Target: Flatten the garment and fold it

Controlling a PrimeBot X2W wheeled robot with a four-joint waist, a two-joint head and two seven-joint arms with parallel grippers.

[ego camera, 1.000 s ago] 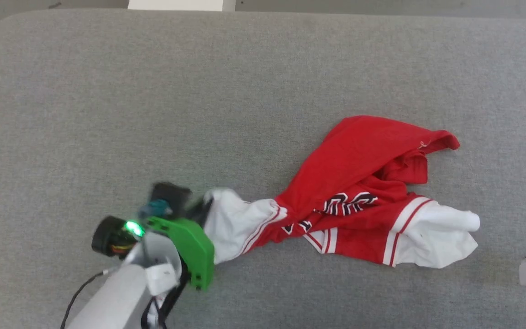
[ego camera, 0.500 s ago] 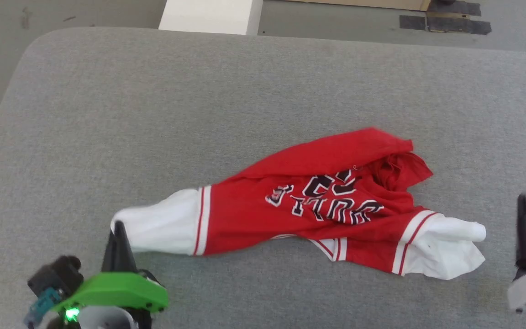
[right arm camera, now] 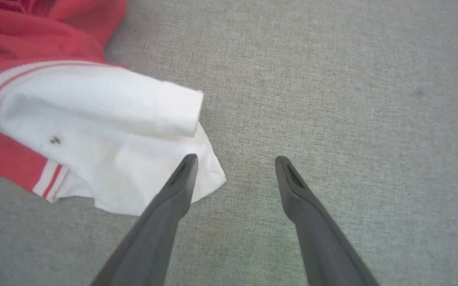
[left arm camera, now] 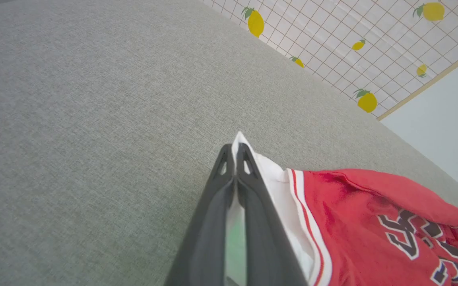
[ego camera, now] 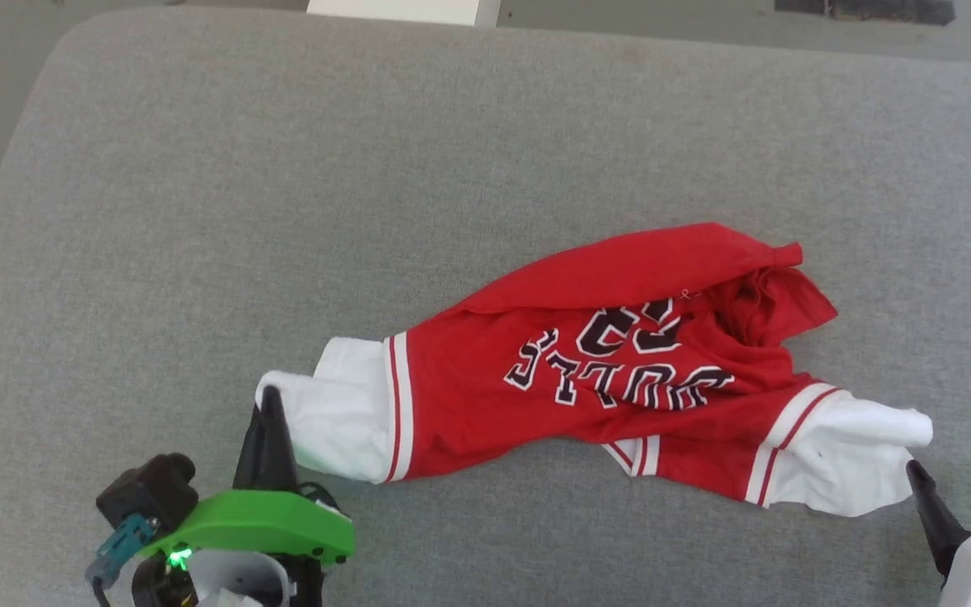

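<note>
Garment (ego camera: 469, 396) lies on grey table (ego camera: 199, 211), half spread, crumpled. Its black print (ego camera: 620, 371) faces up, reading upside down from the head view. Red body beyond the print is bunched & folded over itself. Left sleeve (ego camera: 338, 413) runs out left of the print. Right sleeve (ego camera: 848, 455) sits right of the print, nearer the robot, doubled over.

Risks: L hand (left arm camera: 235, 149) pinches only the left sleeve's edge btw. closed fingers. A hard pull could slip the cloth out, or drag the whole garment, since nothing pins the side right of the print. R hand (right arm camera: 237, 159) is open, holding nothing. Closing where it is, it would prob. catch just a thin corner, or 2 layers, locking the crease in.

L hand: at sleeve end left of print. R hand: just beside sleeve tip right of print, one finger over its corner (contact unclear), other over bare table.
</note>
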